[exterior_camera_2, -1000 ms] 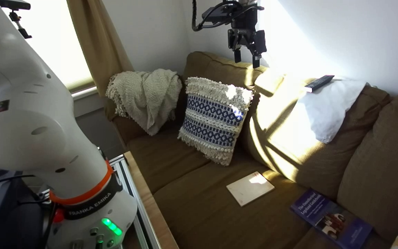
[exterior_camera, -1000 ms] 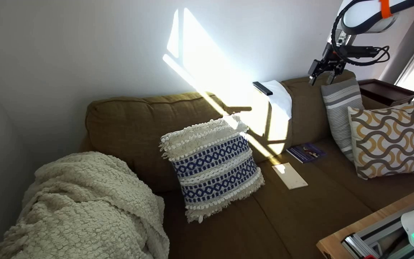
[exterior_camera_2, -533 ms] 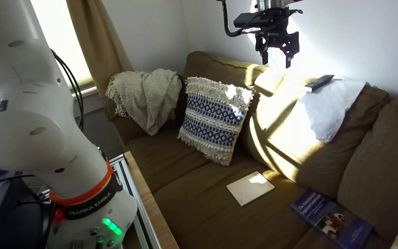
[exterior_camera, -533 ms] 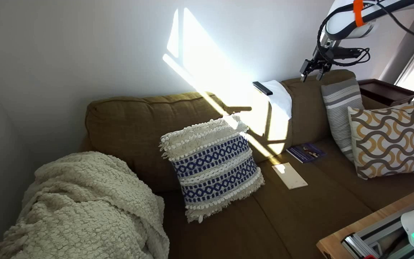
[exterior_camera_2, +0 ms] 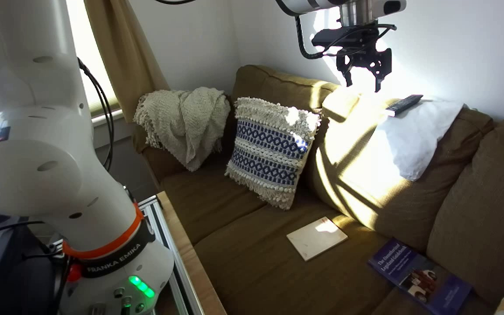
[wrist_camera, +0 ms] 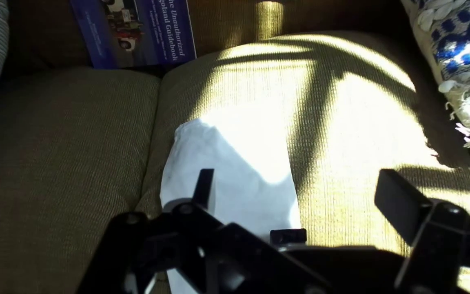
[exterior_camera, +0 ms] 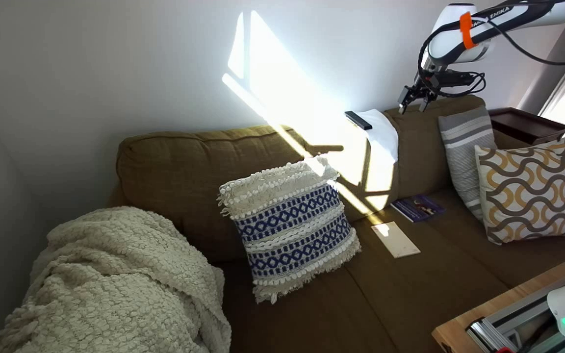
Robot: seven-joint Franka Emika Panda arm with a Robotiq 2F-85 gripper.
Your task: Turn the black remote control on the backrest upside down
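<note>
I hold gripper (exterior_camera_2: pixel 363 83) w/ fingers (wrist_camera: pixel 400 204) apart b/c remote (exterior_camera_2: pixel 404 105), lying on cloth (exterior_camera_2: pixel 416 142), should prob be pinched before flipping

The site was a home, furnished as a living room. Indicators were: a brown fabric sofa (exterior_camera_2: pixel 234 262) with a padded backrest (exterior_camera: pixel 179 169); patterned cushions (exterior_camera_2: pixel 274 153) on the seat (exterior_camera: pixel 439 274); a cream blanket (exterior_camera_2: pixel 186 122) draped over one end; a tan curtain (exterior_camera_2: pixel 123 48) beside a window (exterior_camera_2: pixel 85 35); a Legoland guidebook (exterior_camera_2: pixel 419 276) on the seat; and, on the backrest, a white cloth (exterior_camera_2: pixel 416 142) and a black remote control (exterior_camera_2: pixel 404 105).
</note>
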